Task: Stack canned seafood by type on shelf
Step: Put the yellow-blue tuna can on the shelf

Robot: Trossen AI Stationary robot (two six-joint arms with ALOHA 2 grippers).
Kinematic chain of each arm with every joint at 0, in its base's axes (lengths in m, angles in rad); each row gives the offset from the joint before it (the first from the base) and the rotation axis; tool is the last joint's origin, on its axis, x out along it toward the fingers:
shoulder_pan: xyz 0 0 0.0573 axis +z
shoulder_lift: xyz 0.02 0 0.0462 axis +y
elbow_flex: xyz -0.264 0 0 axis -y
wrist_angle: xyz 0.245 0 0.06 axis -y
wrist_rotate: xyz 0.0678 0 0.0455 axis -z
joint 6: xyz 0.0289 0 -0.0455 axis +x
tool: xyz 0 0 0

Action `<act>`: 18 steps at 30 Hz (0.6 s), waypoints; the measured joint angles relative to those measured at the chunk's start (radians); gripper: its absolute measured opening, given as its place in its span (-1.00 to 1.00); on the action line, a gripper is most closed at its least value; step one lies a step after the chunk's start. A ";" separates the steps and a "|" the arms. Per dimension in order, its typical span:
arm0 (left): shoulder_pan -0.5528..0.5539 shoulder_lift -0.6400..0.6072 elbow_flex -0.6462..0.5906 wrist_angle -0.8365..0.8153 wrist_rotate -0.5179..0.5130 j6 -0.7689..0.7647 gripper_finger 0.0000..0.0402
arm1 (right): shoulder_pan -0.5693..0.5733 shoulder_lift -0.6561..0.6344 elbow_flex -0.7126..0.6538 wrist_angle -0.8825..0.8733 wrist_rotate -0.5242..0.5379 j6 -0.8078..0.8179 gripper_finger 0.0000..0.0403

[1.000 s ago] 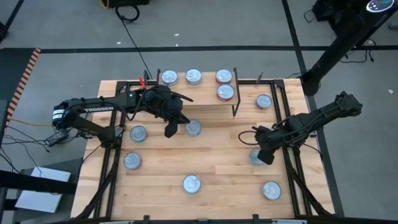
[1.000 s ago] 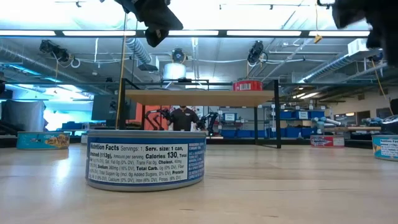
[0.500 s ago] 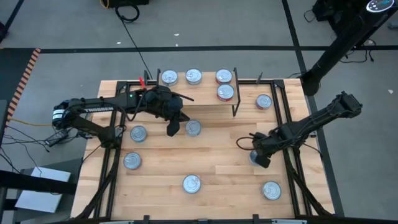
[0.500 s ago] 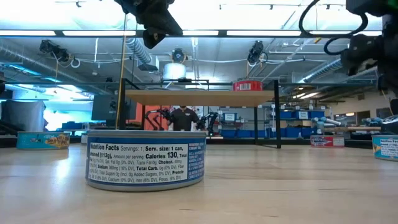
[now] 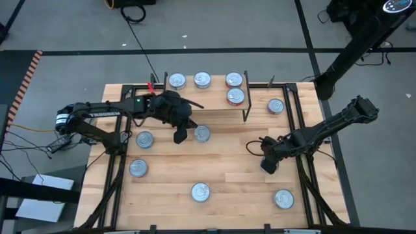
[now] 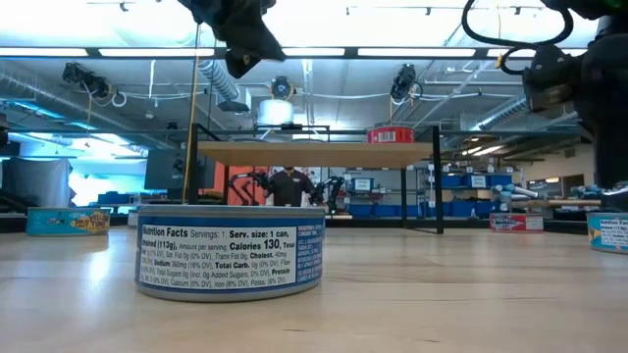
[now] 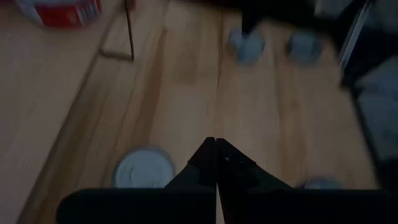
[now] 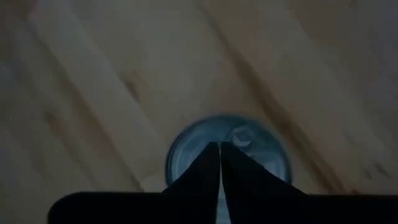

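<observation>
From above, the shelf (image 5: pixel 195 99) carries four cans along the table's far edge, with others scattered over the tabletop (image 5: pixel 227 175); the left gripper (image 5: pixel 180 136) hovers beside a can (image 5: pixel 202 133), the right gripper (image 5: pixel 267 167) over another. The left wrist view shows its fingers (image 7: pixel 214 163) pressed together, empty. The right wrist view shows nearly closed fingers (image 8: pixel 219 163) above a can (image 8: pixel 245 140)

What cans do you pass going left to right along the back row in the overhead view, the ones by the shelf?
First can → second can → third can, which sits right behind a red-sided can → off the shelf, a lone can.
</observation>
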 joint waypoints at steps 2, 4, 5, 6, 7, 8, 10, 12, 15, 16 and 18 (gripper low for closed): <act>0.000 0.036 0.000 -0.046 0.000 0.048 -0.99 | -0.006 0.000 0.000 0.005 0.006 0.013 -0.79; -0.006 0.081 0.000 -0.072 0.000 0.080 -0.99 | -0.007 0.000 0.000 0.006 -0.018 0.016 -0.74; -0.012 0.102 0.000 -0.075 0.000 0.100 -0.99 | -0.007 0.000 0.000 0.005 -0.040 0.015 -0.72; -0.021 0.121 0.000 -0.069 0.001 0.123 -0.99 | -0.006 0.000 0.000 0.004 -0.059 0.014 -0.70; -0.030 0.138 0.000 -0.063 0.001 0.144 -0.99 | -0.003 0.000 0.000 0.002 -0.077 0.012 -0.69; -0.041 0.155 0.000 -0.058 0.002 0.159 -0.99 | 0.001 0.000 0.000 0.001 -0.091 0.011 -0.67; -0.061 0.186 0.000 -0.051 0.001 0.174 -0.99 | 0.009 0.000 0.000 0.000 -0.105 0.012 -0.65; -0.076 0.206 0.000 -0.047 0.000 0.174 -0.99 | 0.019 0.000 0.000 0.001 -0.113 0.015 -0.63; -0.094 0.228 0.000 -0.033 -0.013 0.172 -0.99 | 0.036 0.000 0.000 -0.001 -0.113 -0.018 -0.60; -0.100 0.230 0.000 -0.033 -0.022 0.169 -0.99 | 0.040 0.003 0.000 -0.001 -0.113 -0.039 -0.59; -0.110 0.230 0.000 -0.027 -0.045 0.167 -0.99 | 0.043 0.014 -0.002 -0.001 -0.102 -0.079 -0.58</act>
